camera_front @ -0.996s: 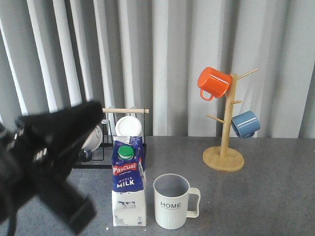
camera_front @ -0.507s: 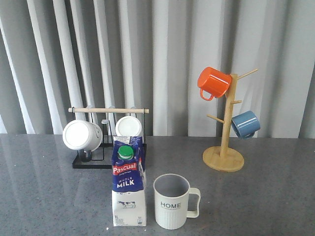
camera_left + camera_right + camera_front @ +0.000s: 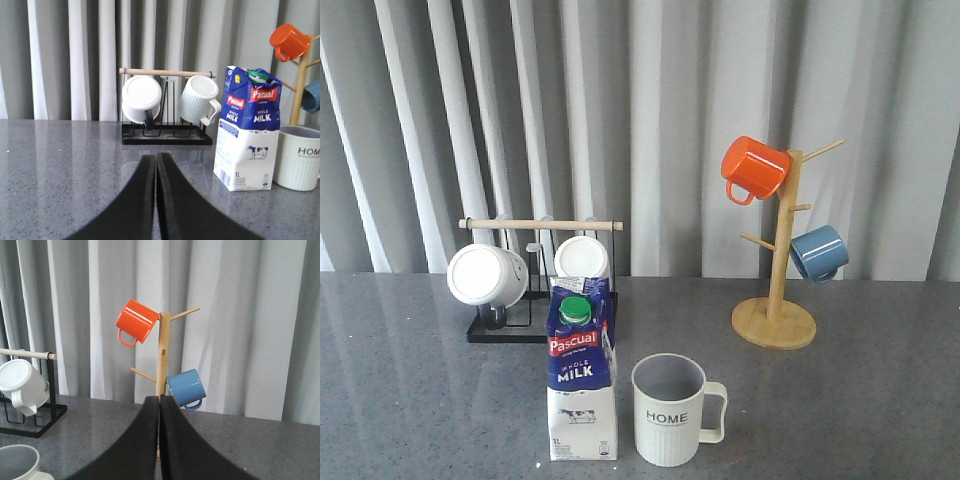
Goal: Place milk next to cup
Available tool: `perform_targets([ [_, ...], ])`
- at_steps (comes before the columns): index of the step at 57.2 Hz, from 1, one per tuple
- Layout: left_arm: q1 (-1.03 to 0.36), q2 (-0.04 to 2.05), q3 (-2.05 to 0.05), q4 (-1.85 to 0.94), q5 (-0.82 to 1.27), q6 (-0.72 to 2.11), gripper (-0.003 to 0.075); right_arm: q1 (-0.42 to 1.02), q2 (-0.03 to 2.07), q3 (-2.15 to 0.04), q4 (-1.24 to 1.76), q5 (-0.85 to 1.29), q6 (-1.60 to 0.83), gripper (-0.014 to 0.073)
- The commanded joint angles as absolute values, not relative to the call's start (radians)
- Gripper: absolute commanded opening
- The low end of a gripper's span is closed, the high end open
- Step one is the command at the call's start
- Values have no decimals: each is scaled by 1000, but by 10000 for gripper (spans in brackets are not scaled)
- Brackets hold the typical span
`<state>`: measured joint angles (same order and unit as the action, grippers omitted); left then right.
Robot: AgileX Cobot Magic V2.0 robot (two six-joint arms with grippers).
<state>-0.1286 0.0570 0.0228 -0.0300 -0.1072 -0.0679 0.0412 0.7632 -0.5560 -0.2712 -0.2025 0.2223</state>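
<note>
The milk (image 3: 581, 380), a blue-and-white carton with a green cap, stands upright near the table's front, just left of the cup (image 3: 670, 410), a cream ribbed mug printed "HOME" with its handle to the right. A narrow gap separates them. Both also show in the left wrist view: the milk (image 3: 248, 131) and the cup (image 3: 300, 157). Neither gripper shows in the front view. My left gripper (image 3: 156, 162) is shut and empty, low over the table, apart from the milk. My right gripper (image 3: 159, 402) is shut and empty; the cup's rim (image 3: 17, 460) shows in a corner of its view.
A black rack (image 3: 535, 290) with a wooden bar holds two white mugs behind the milk. A wooden mug tree (image 3: 778, 270) at the right back carries an orange mug (image 3: 753, 168) and a blue mug (image 3: 818, 252). Grey curtains hang behind the grey table.
Earlier the left arm filled the left of the front view. It has pulled back out of that view. The milk and cup have not moved.
</note>
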Motion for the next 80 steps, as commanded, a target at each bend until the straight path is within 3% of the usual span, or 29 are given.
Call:
perform_targets([
  [1,-109,1,11,-36,-56,-74,-8,33,759,-580,-275,-274,221,-9],
  [17,-7,-25,11,-39,-7,-76,-8,33,759,-580,-275,-270,221,-9],
  [80,-10,-23,3,-39,0,-75,-7,33,759,-580,-275,-270,221,-9],
])
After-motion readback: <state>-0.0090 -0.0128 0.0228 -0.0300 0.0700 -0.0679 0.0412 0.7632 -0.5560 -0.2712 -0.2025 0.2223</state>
